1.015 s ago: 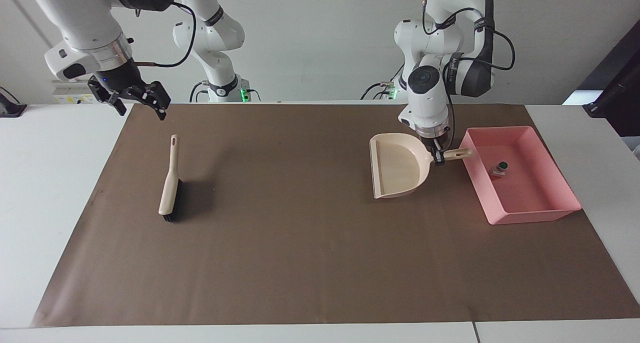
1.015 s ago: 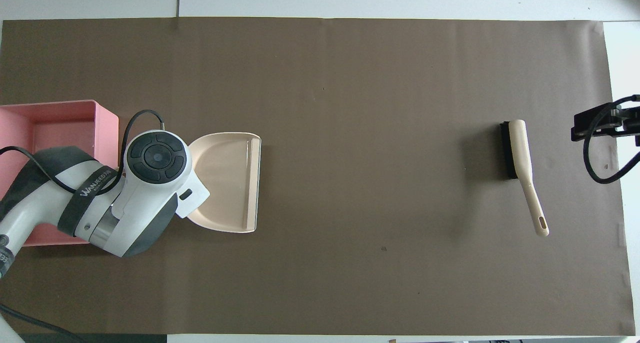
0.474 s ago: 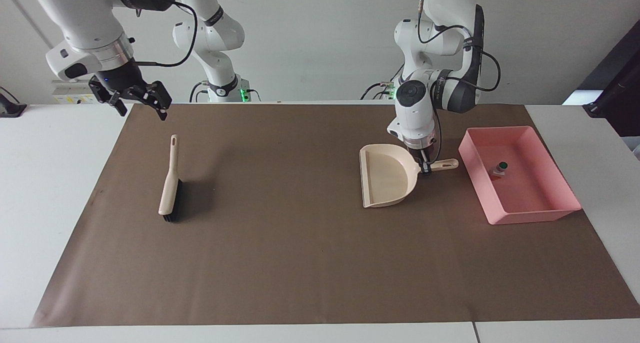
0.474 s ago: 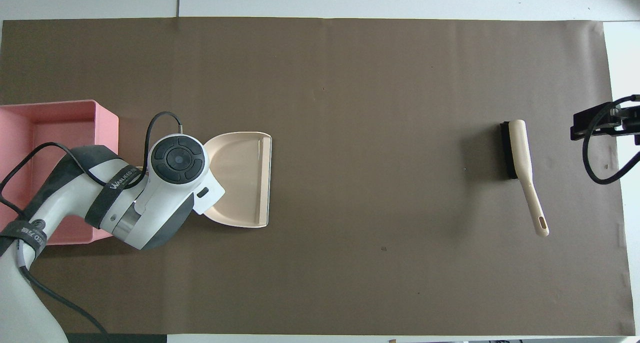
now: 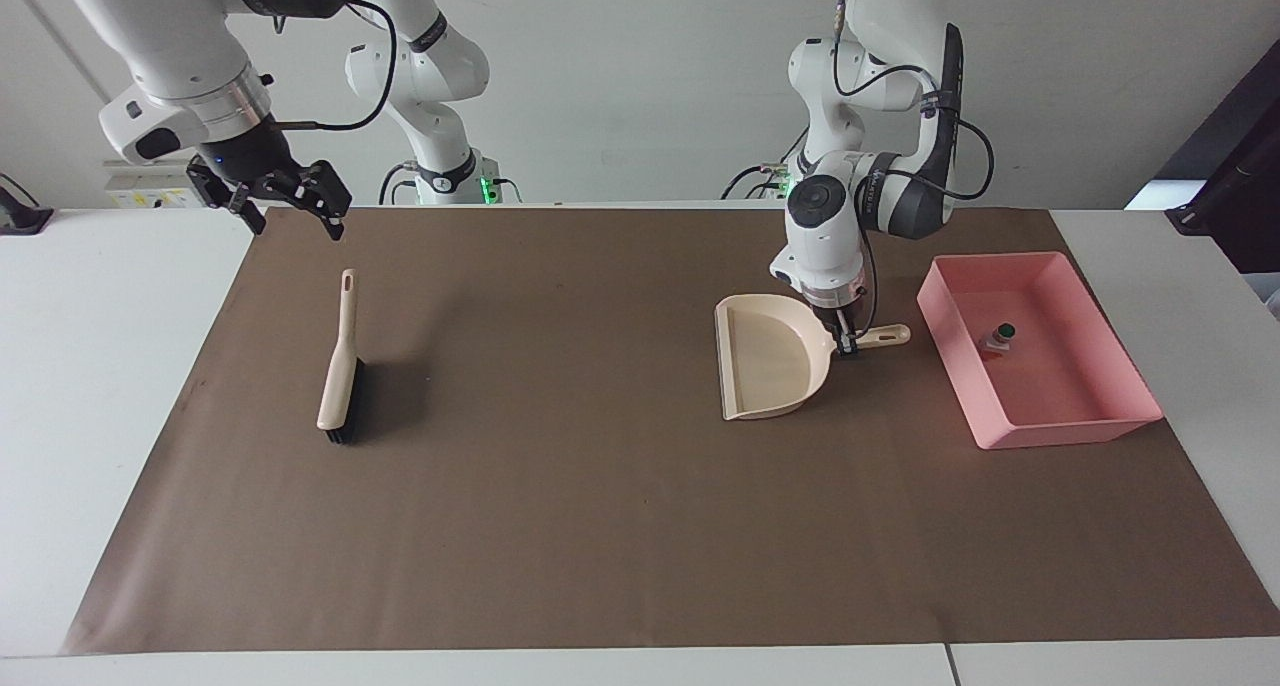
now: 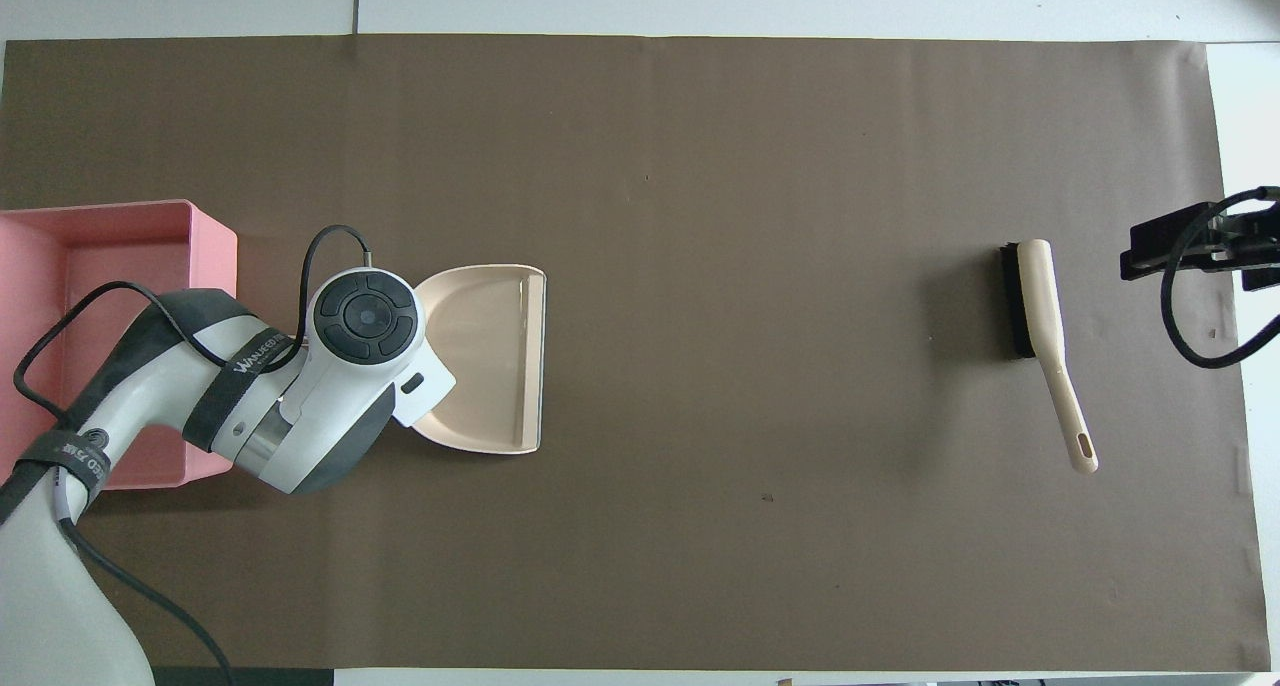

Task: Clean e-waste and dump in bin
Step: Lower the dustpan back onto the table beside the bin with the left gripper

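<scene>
A shallow rectangular pink plastic bin [image 5: 1040,426] with straight walls is seen on the brown paper mat [image 5: 600,526], toward the left arm's end of the table. The e-waste [image 5: 999,338] is found inside the bin, on its floor near the wall that faces the dustpan: a tiny white block with an orange mark and a greyish cap, topped by a darker bit. Whether the second, smaller dark piece is the dark bit on top cannot be told. In the overhead view the e-waste is hidden by the left arm.

A beige plastic dustpan [image 5: 765,361] with a short handle is laid flat on the mat just beside the bin, apart from it, its handle pointed toward the bin and its open mouth turned away from it. The left gripper [image 5: 848,344] is lowered onto the dustpan's handle at the point where the handle meets the pan, and its fingers are placed on either side of the handle; whether the handle is squeezed or already let go cannot be told.

A beige brush with black bristles [image 5: 340,381] is laid on the mat well apart from the bin, toward the right arm's end. The right gripper [image 5: 290,201] is held in the air over the mat's edge near the brush, its fingers spread wide and nothing between them.
</scene>
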`<state>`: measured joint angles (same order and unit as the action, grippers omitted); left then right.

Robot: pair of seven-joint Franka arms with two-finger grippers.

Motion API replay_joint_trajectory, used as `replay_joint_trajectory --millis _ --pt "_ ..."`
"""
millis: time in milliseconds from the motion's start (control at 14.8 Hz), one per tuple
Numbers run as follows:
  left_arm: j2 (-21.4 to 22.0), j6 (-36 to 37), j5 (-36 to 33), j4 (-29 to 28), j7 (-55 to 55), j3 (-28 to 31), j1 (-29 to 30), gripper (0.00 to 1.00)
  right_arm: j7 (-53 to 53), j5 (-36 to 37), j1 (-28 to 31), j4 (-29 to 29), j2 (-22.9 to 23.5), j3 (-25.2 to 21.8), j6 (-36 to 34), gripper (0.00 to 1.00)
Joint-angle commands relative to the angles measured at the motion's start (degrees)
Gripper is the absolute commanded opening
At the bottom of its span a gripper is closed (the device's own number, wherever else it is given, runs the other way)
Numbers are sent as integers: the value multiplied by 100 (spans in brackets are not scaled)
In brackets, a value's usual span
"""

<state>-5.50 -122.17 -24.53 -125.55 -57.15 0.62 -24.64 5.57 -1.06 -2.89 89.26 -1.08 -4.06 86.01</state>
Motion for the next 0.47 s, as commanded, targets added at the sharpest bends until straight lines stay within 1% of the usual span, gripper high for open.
replay_joint_trajectory --millis 0,135,203,338,406 --pt "153 200 80 74 80 105 -163 83 -100 -140 34 170 -130 -16 135 100" --pt "425 639 80 145 177 105 -111 91 -126 -105 25 205 -130 -16 257 100" --pt "601 824 80 136 421 114 -85 97 -126 -44 -1 258 -138 -16 354 100" --pt "804 1316 89 154 800 140 90 98 -135 192 -19 433 -217 -16 617 100" --pt "918 1440 106 145 915 149 187 98 -144 272 -19 521 -244 -7 688 100"
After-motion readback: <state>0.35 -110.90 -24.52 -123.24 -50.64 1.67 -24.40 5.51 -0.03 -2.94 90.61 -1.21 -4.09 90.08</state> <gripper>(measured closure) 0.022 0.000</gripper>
